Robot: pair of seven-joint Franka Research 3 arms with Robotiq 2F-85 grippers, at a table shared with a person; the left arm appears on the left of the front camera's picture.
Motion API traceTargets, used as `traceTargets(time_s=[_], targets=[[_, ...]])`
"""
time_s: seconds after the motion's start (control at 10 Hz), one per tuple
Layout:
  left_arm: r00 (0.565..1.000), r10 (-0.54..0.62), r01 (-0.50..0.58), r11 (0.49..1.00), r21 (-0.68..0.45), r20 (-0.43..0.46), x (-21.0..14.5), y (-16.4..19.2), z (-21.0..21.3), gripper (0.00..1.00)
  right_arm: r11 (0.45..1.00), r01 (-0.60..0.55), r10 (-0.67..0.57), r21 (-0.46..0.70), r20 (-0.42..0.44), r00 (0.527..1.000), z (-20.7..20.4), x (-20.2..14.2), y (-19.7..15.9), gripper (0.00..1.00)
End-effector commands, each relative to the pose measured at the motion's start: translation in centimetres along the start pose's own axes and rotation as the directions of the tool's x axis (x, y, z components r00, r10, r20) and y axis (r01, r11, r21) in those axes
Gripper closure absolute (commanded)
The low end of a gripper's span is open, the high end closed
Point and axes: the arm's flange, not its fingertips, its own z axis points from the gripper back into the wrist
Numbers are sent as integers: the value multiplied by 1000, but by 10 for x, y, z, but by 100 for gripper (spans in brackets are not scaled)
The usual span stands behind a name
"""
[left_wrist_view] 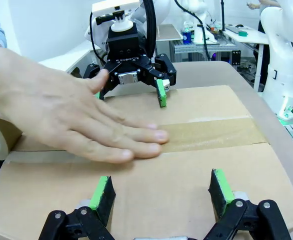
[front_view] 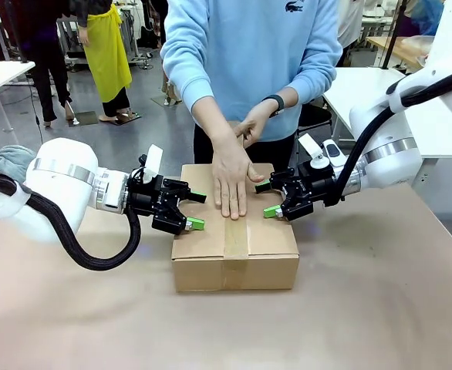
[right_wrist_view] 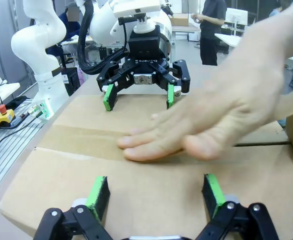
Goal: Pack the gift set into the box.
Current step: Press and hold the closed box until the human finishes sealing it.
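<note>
While hand-pressed, box (front_view: 234, 245) between both spread pincers

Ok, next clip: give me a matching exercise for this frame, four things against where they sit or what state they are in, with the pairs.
Things:
1. plain brown corrugated cardboard box
2. person's flat hand
3. left black gripper with green pads
4. right black gripper with green pads

States:
A. open, at the box top's right edge
B. flaps shut, brown tape strip along the centre seam
C. open, at the box top's left edge
D. pressing palm down on the taped seam

Pairs: 1-B, 2-D, 3-C, 4-A
</note>
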Motion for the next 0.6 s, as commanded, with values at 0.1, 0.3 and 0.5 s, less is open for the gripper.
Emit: traceTargets(time_s=[0.1,0.3,0.5], targets=[[1000,-18,18,1000,-2,4,-2,-2,0,0,1000,-2,2,-1,-9,1000,-1,-1,0,0],[1000,-18,18,1000,-2,4,-2,-2,0,0,1000,-2,2,-1,-9,1000,-1,-1,0,0],[1000,-18,18,1000,-2,4,-2,-2,0,0,1000,-2,2,-1,-9,1000,-1,-1,0,0]])
